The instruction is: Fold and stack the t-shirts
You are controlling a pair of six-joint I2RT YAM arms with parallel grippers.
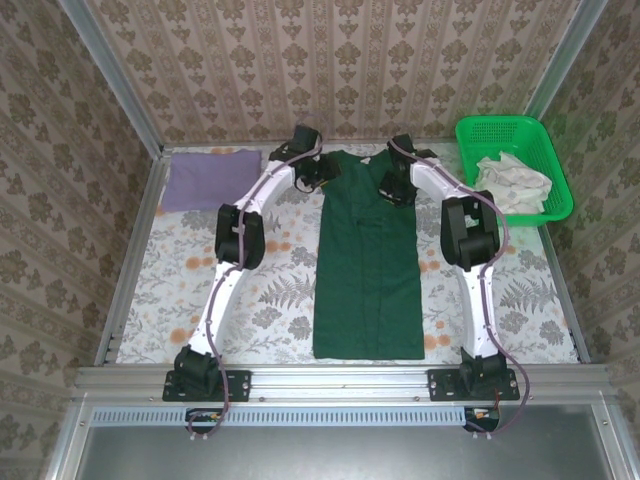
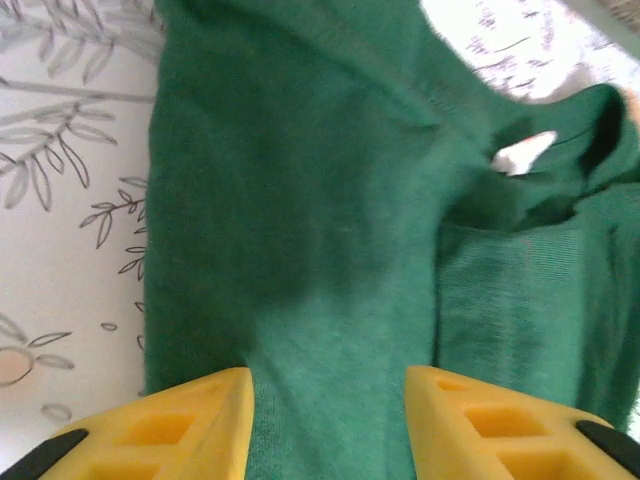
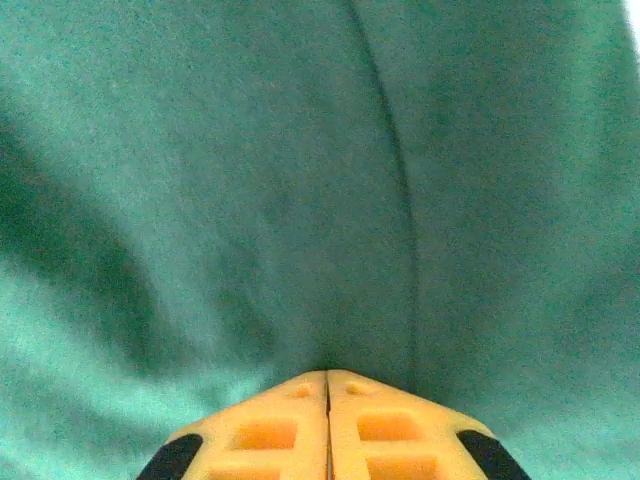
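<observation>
Your dark green t-shirt [image 1: 365, 270] lies as a long strip mid-tabletop [image 1: 250, 300], with the lilac t-shirt [image 1: 205, 178] folded far-left. It's soft, light and limp, so take it at the collar-end corners. Left end effector [image 2: 328, 385] is half-open astride the cloth. Right end effector [image 3: 327, 378] is closed tight, probably nipping a fold.

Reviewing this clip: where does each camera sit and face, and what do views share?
Top external: high behind the robot, looking down at the table; left arm and right arm reach to the dark green t-shirt.
Left wrist: on the left wrist, looking past the open left gripper at the shirt's collar.
Right wrist: on the right wrist, close on green cloth, right gripper shut on it.
Shared: all three see that shirt.
</observation>
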